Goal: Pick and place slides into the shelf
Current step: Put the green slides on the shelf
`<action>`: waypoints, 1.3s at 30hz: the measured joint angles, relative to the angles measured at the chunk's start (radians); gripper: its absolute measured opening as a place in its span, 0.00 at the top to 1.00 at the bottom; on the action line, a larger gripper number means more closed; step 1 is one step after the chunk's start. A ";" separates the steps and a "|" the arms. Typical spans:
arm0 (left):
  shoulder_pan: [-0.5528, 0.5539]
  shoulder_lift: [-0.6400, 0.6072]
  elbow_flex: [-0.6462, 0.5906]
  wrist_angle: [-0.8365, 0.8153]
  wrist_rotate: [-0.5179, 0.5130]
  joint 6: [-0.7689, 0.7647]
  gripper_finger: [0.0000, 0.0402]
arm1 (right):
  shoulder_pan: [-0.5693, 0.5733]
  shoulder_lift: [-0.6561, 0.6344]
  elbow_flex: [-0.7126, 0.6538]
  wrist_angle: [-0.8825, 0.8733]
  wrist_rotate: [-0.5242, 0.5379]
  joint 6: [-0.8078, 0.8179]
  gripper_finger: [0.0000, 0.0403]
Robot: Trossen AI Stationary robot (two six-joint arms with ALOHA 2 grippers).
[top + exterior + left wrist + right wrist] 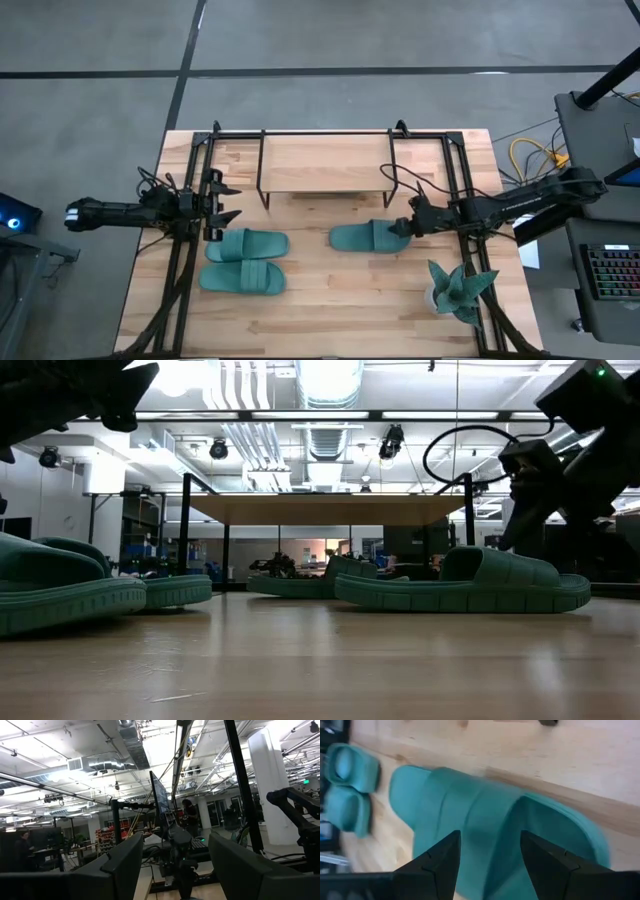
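Teal spiky plant (458,288) near counter (330,325) right edge, front. Shelf (325,162) at back centre. Two slides (245,260) side by side, front-left. Third slide (365,236) mid-counter, right of centre; right claw (408,229) part open at its strap, ungripped. Left claw (222,203) at left edge, released, empty, above pair.
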 joint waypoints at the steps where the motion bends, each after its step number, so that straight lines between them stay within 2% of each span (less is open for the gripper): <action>1: 0.000 0.000 0.000 0.000 0.000 0.000 0.47 | 0.000 0.000 -0.011 0.034 0.000 0.004 0.51; 7: 0.000 0.000 0.000 0.000 0.000 0.000 0.47 | 0.000 0.000 -0.057 0.186 0.000 -0.009 0.52; 23: 0.000 0.000 0.000 0.000 0.000 -0.004 0.47 | 0.000 0.000 -0.091 0.190 0.005 -0.054 0.59; 39: 0.000 0.000 0.000 0.000 0.000 -0.004 0.47 | 0.000 0.000 -0.098 0.200 0.027 -0.135 0.86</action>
